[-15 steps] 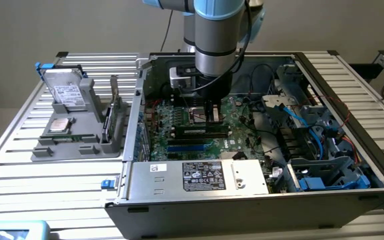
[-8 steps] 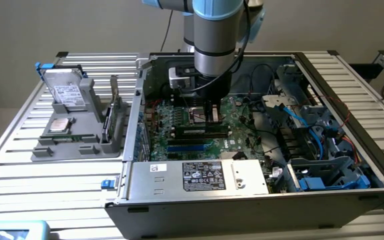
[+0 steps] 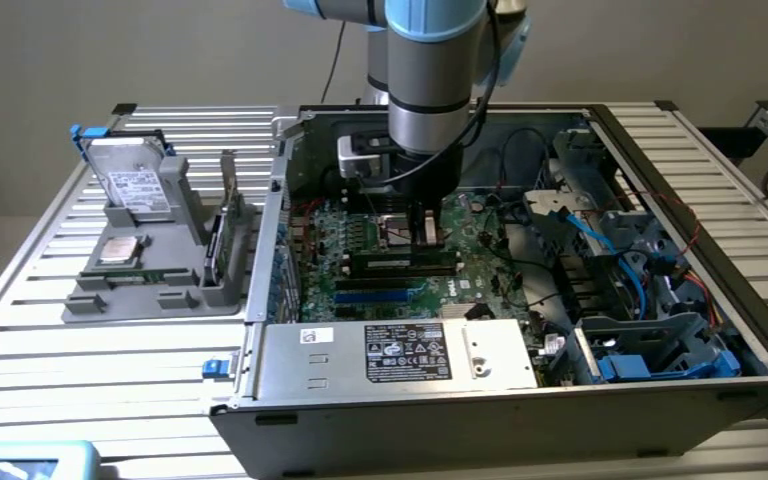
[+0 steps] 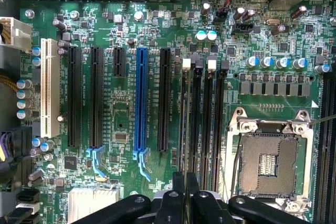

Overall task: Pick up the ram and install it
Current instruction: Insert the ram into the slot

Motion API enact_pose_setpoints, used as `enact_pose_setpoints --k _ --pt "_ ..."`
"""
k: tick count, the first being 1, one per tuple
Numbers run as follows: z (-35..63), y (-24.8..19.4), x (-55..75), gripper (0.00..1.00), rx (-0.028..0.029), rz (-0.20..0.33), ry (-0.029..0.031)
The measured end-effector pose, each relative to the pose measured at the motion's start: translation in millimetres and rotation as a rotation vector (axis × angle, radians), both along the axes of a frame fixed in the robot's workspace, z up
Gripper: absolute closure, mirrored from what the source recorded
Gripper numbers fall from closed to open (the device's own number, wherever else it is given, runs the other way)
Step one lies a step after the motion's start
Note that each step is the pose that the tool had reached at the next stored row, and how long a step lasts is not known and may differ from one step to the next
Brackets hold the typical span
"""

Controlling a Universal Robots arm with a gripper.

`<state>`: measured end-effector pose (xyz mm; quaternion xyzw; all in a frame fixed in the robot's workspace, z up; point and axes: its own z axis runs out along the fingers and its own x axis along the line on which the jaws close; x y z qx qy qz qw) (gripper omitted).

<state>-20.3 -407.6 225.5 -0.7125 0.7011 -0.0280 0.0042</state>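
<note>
Pinching the ram narrowly in my gripper, I am holding it edge-on straight beneath me, its long axis running along the black memory slots lying just beside the empty processor socket, parallel to the blue slot.

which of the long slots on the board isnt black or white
The blue slot, between the short black slot and a long black slot. All the other long ones are black, bar one white slot.
</note>
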Motion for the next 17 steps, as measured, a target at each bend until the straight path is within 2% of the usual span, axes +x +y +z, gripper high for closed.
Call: enact_pose_setpoints --k 7,10,11,13,15,17 --pt "-1.4 -0.1 0.0 0.87 -0.0004 0.0 0.0002" --pt "-1.5 0.0 0.0 0.85 -0.0001 0.0 0.0001" --pt "-1.3 0.0 0.0 0.78 0.0001 0.0 0.0" --pt "0.0 0.0 0.5 0.78 0.0 0.0 0.0001" --pt "2.7 0.0 2.8 0.78 -0.0002 0.0 0.0017" --pt "6.9 0.0 6.7 0.78 -0.0002 0.0 0.0076"
